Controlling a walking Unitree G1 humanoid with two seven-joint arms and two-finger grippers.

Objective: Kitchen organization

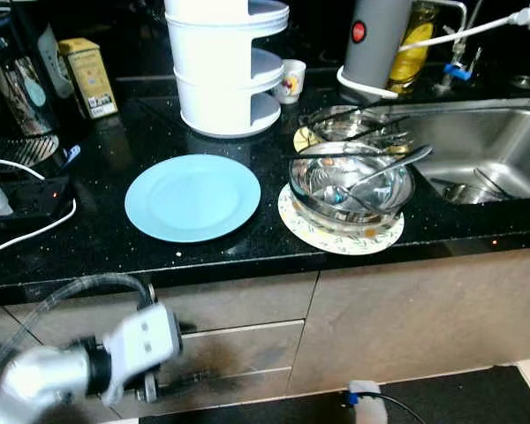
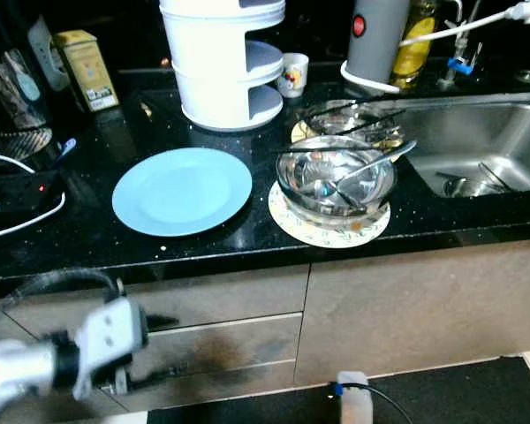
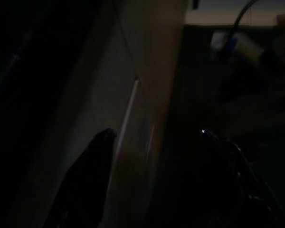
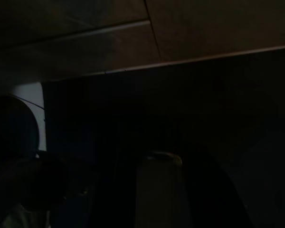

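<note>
A light blue plate (image 1: 193,196) is seen lying flat on the black worktop (image 1: 115,243), near the front edge and about midway along it. Just beside it, toward the sink (image 1: 486,150), a steel bowl (image 1: 352,190) with a spoon (image 1: 384,172) in it rests on a patterned plate (image 1: 340,234). Behind that, a second bowl (image 1: 349,124) with utensils laid across it is set at the sink's rim. A white tiered rack (image 1: 225,66) stands toward the back edge, with a small cup (image 1: 289,81) beside it.

The blue plate is judged stiff, smooth and breakable, and it lies flush on the stone, so a hold would probably best be taken at the rim nearest the front edge, perhaps after sliding it to overhang. The steel bowl is judged light but slippery, and the loose spoon could rattle out if it were tilted.

The left arm (image 1: 79,358) is held low in front of the drawer fronts (image 1: 238,340), below the worktop edge. The left jaws are open. Nothing can be said of the right jaws.

The head views give the whole worktop layout. The left wrist view, very dark, adds a close look along a cabinet seam (image 3: 128,118) with two dark fingers (image 3: 88,175) before it. The right wrist view offers little beyond dim cabinet panels (image 4: 147,38).
</note>
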